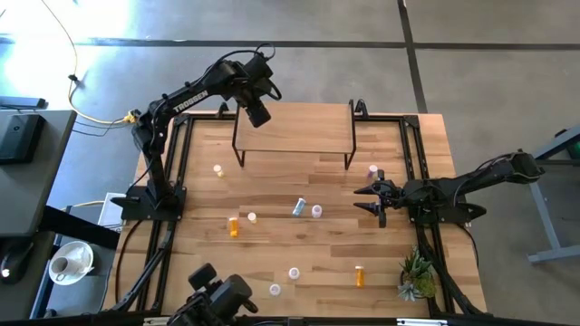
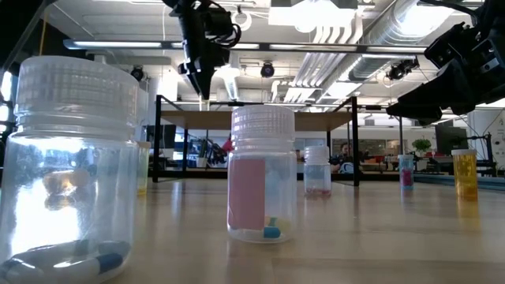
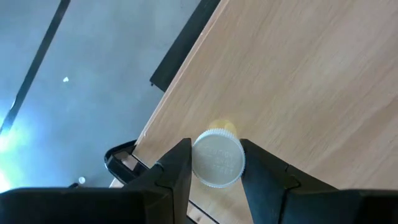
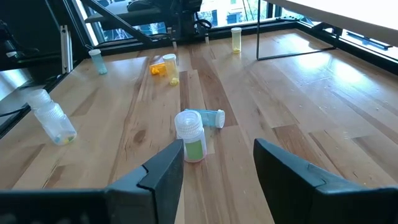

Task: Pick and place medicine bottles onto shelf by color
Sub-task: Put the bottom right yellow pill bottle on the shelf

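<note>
The shelf (image 1: 294, 134), a light-wood board on black legs, stands at the table's far middle. My left gripper (image 1: 257, 112) is over the shelf's far left corner, shut on a pale yellow bottle (image 3: 217, 158) with a white cap. My right gripper (image 1: 370, 199) is open and empty, low over the table's right side. In its wrist view a green-labelled bottle (image 4: 189, 138) stands on its base ahead of the fingers, with a light blue bottle (image 4: 210, 117) lying on its side behind it. Other bottles stand or lie scattered on the table. My left gripper pinches the pale yellow bottle at its white cap (image 3: 200, 163) between its two fingers. The fingers come from above, pointing down. The bottle is upright over the shelf board (image 3: 292, 74), near its corner. Whether its base rests on the board, I cannot tell.
Bottles on the table: a pale yellow one (image 1: 218, 170), an orange one (image 1: 234, 226), a pink one (image 1: 372, 169), an orange one (image 1: 360, 275) and two light ones (image 1: 294, 273) near the front. A small plant (image 1: 417, 279) sits at the near right corner.
</note>
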Controlling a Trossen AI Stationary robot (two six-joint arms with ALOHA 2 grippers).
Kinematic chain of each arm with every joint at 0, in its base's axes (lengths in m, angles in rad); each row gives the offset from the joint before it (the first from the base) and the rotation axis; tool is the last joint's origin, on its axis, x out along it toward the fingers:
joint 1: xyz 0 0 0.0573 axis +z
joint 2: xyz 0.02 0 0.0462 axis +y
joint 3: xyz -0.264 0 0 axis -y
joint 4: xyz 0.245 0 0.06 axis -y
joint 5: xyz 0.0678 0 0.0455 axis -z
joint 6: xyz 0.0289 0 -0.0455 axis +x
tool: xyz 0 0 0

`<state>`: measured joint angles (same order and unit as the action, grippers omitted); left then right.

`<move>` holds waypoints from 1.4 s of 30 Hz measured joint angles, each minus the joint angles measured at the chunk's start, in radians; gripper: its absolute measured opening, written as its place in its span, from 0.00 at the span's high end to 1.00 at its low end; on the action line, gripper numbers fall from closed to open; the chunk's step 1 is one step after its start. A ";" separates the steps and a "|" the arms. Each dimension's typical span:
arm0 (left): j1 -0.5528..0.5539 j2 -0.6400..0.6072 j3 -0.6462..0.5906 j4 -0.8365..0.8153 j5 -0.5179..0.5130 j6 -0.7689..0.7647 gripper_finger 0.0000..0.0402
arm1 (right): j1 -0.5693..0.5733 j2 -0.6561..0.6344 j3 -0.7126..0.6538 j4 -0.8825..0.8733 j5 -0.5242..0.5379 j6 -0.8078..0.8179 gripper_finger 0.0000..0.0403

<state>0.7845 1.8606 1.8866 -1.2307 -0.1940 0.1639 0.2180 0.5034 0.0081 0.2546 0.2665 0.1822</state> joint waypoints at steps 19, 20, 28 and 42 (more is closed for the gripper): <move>0.001 0.000 0.000 -0.014 0.034 -0.004 0.74 | 0.000 0.000 0.000 0.000 0.000 0.000 0.54; 0.000 0.000 0.000 -0.014 0.035 -0.004 0.74 | 0.000 0.000 0.000 0.000 0.000 0.000 0.54; 0.000 0.000 0.000 -0.022 0.054 -0.014 0.74 | 0.000 0.000 0.000 -0.001 0.000 0.000 0.54; 0.000 0.001 -0.049 -0.011 0.039 -0.035 0.73 | 0.000 0.000 0.000 -0.001 0.000 0.000 0.54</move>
<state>0.7845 1.8618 1.8380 -1.2415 -0.1551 0.1291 0.2180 0.5037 0.0079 0.2534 0.2668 0.1822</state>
